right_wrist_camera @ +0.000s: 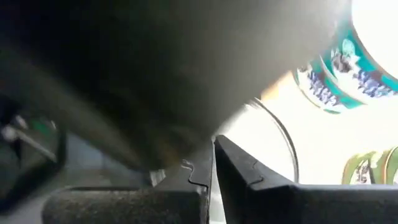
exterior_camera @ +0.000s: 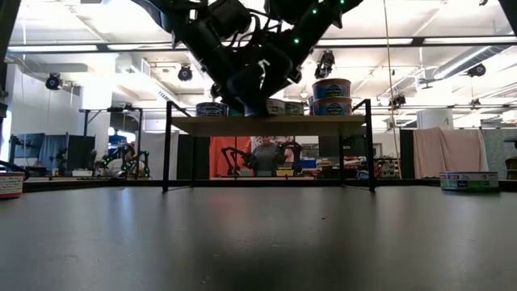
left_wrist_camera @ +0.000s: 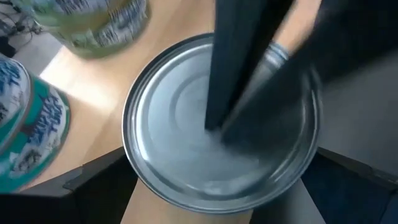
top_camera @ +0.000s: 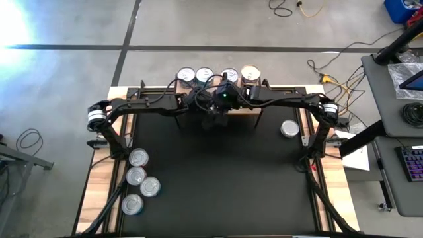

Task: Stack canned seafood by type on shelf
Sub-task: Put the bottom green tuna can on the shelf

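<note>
Fingers of my left gripper point(left_wrist_camera: 217, 205) stand released around a silver tin point(left_wrist_camera: 186, 149) on the shelf point(exterior_camera: 266, 125); my right gripper point(right_wrist_camera: 213, 163) is clenched empty.

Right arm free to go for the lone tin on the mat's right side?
Probably yes. The lone tin stands alone on the black mat with nothing around it. The right gripper, shut and apparently empty, is over the shelf beside the left gripper.

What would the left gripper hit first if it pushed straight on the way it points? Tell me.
Most likely the silver-topped tin on the shelf: the open left gripper straddles it, directly ahead. Depth is unclear.
</note>
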Action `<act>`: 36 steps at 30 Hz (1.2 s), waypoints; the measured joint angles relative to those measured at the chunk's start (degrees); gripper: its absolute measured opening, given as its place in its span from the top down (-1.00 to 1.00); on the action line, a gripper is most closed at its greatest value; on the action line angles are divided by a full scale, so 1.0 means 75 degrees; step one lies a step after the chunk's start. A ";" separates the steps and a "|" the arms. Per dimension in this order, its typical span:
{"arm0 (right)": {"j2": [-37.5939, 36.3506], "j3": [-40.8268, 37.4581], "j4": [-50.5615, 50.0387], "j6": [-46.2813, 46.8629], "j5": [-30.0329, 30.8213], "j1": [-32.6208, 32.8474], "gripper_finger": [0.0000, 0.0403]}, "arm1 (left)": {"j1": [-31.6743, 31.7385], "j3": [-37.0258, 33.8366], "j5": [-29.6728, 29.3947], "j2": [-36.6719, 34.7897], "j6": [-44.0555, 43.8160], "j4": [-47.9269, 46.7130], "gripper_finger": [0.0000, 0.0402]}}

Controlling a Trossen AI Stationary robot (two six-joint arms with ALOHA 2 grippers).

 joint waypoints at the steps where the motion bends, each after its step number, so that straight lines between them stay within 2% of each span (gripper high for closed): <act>1: 0.0003 -0.0003 -0.0040 0.0016 -0.0005 -0.0043 0.94 | 0.0000 0.0000 0.0001 -0.0001 0.0025 -0.0066 -0.99; 13: -0.0015 -0.0041 -0.0539 0.0288 -0.0549 -0.0438 0.94 | -0.0006 -0.0027 0.0022 -0.0048 -0.0017 0.0198 -0.99; 20: -0.0020 -0.0038 -0.0715 0.0299 -0.0568 -0.0558 0.94 | -0.0020 -0.0012 0.0032 -0.0341 -0.0136 -0.0553 -0.99; 28: -0.0045 -0.0052 -0.0766 0.0198 -0.0566 -0.0781 0.94 | -0.0120 -0.0042 0.0003 -0.1388 -0.0960 -0.1722 -0.97; 36: -0.0265 -0.0076 -0.1078 -0.0345 -0.0483 -0.0835 0.94 | -0.0401 -0.0453 -0.0003 -0.2496 -0.1736 -0.2267 -0.93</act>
